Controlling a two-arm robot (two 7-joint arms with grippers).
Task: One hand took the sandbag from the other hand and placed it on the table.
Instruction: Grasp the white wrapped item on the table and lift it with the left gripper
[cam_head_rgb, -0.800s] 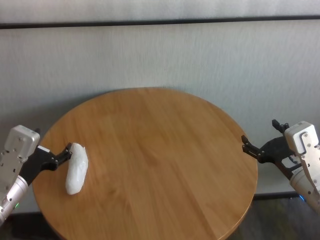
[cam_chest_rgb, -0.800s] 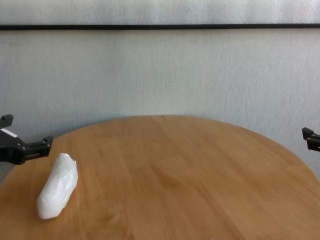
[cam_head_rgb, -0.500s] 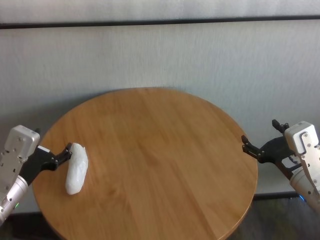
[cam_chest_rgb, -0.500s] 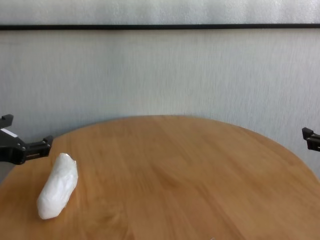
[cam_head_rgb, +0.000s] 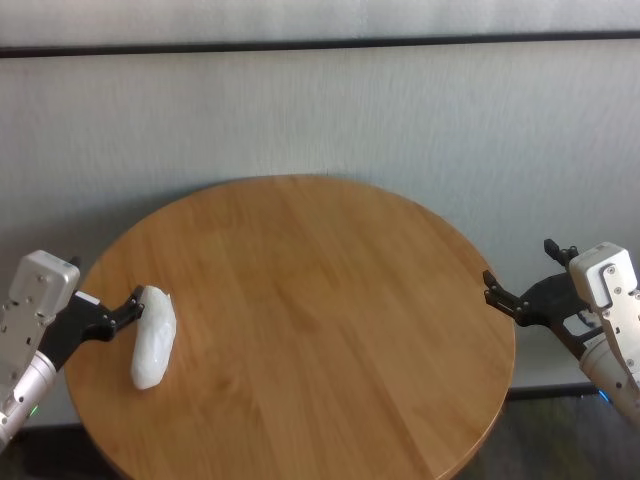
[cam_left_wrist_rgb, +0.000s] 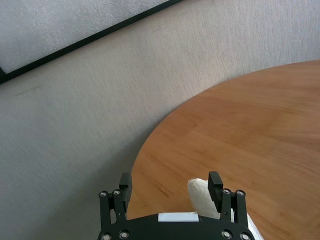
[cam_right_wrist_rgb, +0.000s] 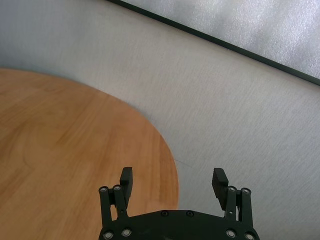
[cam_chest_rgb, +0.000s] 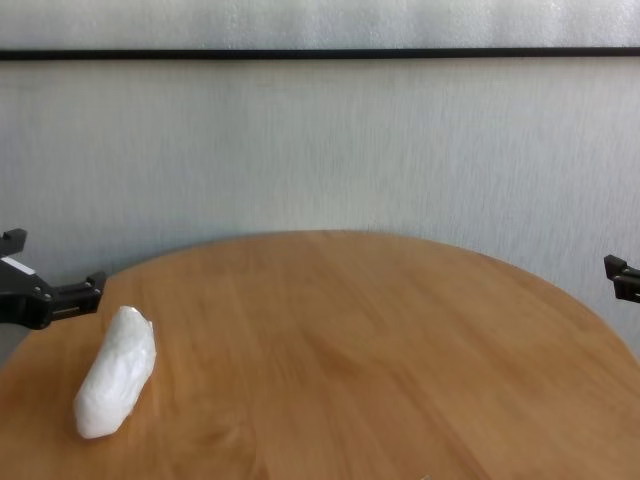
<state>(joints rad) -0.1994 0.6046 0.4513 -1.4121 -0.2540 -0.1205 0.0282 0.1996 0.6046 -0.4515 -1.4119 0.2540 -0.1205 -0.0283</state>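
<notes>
Grey textured wall, crossed by a dark horizontal strip, backs a round wooden surface (cam_head_rgb: 300, 320). Sandbag (cam_head_rgb: 153, 336), a white oblong pouch, lies flat on the surface near its left rim, long axis running roughly from near edge to far edge. Left gripper (cam_head_rgb: 112, 317) hangs at that rim, just beside the sandbag's far end; its fingers (cam_left_wrist_rgb: 215, 183) are spread apart and hold nothing, and they sit well above the pouch, clear of it. In the left wrist view the sandbag's tip shows inside the span of the fingers, beside one of them. Right gripper (cam_head_rgb: 515, 300) waits off the rim opposite the sandbag, well apart from it, fingers (cam_right_wrist_rgb: 220, 180) likewise spread and empty over the wall side of the rim.

Judged from this layout, the sandbag already rests on the surface, so the step in hand appears to be holding the left gripper still, clear of the pouch. To do it well, keep the fingers wide and stay above the sandbag, without dipping, since the crinkly wrap could snag on the near finger and drag the pouch toward the edge.
</notes>
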